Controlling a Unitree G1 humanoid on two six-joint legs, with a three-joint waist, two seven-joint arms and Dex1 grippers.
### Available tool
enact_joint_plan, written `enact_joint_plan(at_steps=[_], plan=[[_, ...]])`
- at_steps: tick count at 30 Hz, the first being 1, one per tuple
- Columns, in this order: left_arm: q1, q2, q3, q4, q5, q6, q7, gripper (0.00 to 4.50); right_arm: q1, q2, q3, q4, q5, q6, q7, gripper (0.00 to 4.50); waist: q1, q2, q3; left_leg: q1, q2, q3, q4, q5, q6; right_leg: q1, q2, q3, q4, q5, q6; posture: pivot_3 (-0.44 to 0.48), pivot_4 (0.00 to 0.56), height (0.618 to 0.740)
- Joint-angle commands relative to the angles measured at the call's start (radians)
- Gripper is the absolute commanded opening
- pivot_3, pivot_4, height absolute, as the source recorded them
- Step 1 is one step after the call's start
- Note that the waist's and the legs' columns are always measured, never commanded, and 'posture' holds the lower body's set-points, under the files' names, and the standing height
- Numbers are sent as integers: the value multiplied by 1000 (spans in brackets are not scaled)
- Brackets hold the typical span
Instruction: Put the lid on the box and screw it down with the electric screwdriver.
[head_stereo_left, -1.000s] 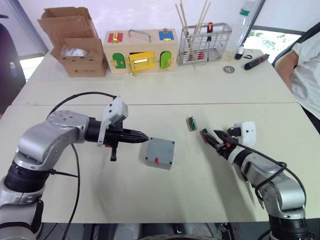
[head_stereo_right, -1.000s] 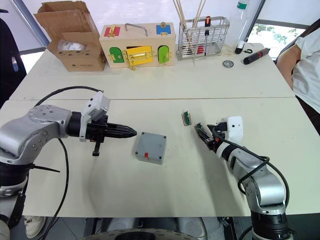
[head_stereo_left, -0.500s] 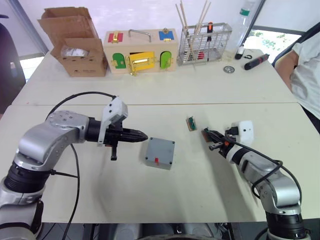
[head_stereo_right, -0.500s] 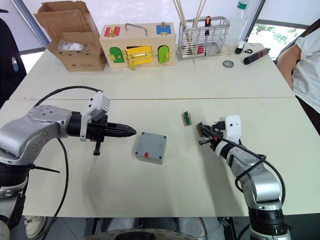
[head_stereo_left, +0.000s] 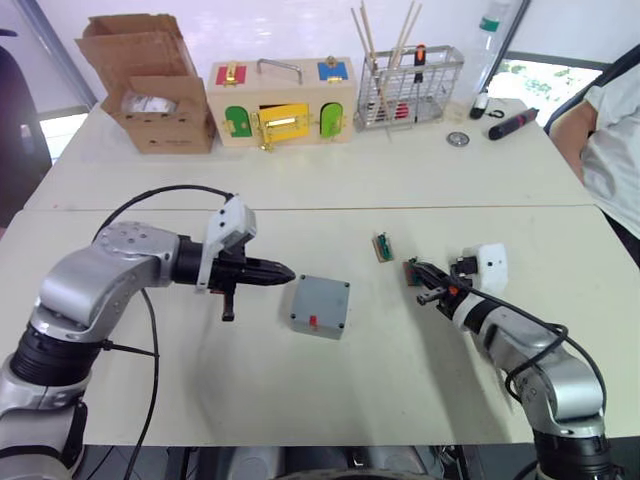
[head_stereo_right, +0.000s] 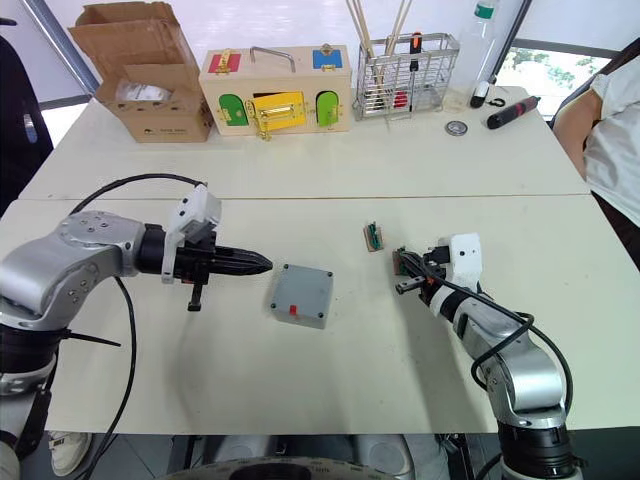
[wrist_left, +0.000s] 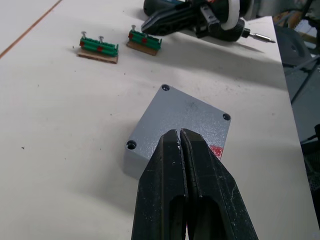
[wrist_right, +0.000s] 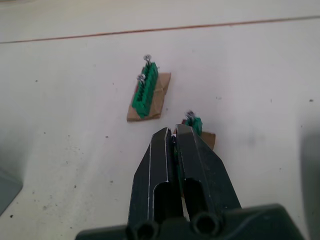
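The grey box (head_stereo_left: 320, 306) rests on the table's middle, its red mark (head_stereo_left: 313, 321) facing me. The lid (wrist_left: 186, 119) seems to lie on top of it, a flat grey face with a hole at each corner. My left gripper (head_stereo_left: 286, 272) is shut and empty, pointing at the box from just left of it without touching. Off to the box's right, my right gripper (head_stereo_left: 412, 270) is shut, its tips against a green terminal piece on brown card (wrist_right: 196, 123). A second such piece (head_stereo_left: 383, 246) lies just beyond. The electric screwdriver is beside my right gripper.
Along the far table stand a cardboard box (head_stereo_left: 150, 90), a wooden box with coloured doors (head_stereo_left: 280, 105) and a wire rack of sticks and tools (head_stereo_left: 410, 85). A black-and-red pen-like tool (head_stereo_left: 512, 122) and a small round disc (head_stereo_left: 458, 139) lie at far right. A person (head_stereo_left: 612, 130) sits there.
My right gripper has turned and edged toward the nearer green piece, and its fingers have come together. The left arm and the box have not moved.
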Motion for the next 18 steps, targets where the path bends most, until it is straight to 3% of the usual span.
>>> enact_joint_plan(at_steps=[1,12,18], plan=[[0,5,1,-4,6,-23,-9,0,-7,-13,-18,-52,9,-24,13,57,0,0,0,0,0,0,0,0,0,0,0,0,0,0,0,0,150,740],[12,27,-1,18,15,-40,-39,0,-46,-47,-53,-170,91,-5,71,57,-1,0,0,0,0,0,0,0,0,0,0,0,0,0,0,0,150,740],[28,59,15,28,28,-66,-71,0,-117,-93,74,-290,191,73,148,57,-2,0,0,0,1,0,0,0,0,0,0,0,0,0,0,0,150,740]])
